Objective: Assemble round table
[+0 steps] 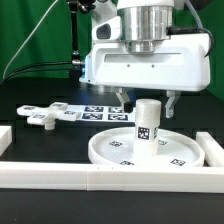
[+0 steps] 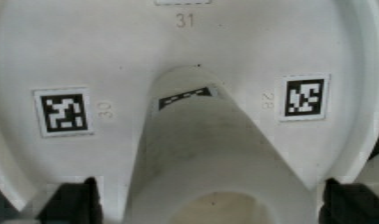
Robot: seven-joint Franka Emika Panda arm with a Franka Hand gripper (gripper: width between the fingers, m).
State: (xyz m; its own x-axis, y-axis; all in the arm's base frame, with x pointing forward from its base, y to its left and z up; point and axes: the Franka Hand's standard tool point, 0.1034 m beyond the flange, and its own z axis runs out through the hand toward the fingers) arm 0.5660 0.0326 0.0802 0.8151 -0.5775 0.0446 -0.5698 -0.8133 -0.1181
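Note:
The round table's big rimmed disc (image 1: 118, 150) lies flat on the black table. The short thick leg (image 1: 148, 122) stands upright at its centre, a tag on its side. My gripper (image 1: 147, 101) hangs over the leg's top, open, one finger on each side and a gap to each. In the wrist view the leg (image 2: 200, 130) rises toward the camera from the disc (image 2: 97, 60), and the dark fingertips (image 2: 70, 200) stand well clear of it; my gripper (image 2: 212, 203) holds nothing. The cross-shaped foot piece (image 1: 42, 117) lies at the exterior view's left.
The marker board (image 1: 92, 110) lies behind the disc. Long white border rails run along the front (image 1: 90, 178), at the exterior view's left (image 1: 5, 135) and at its right (image 1: 214, 150). A green backdrop and cables stand behind.

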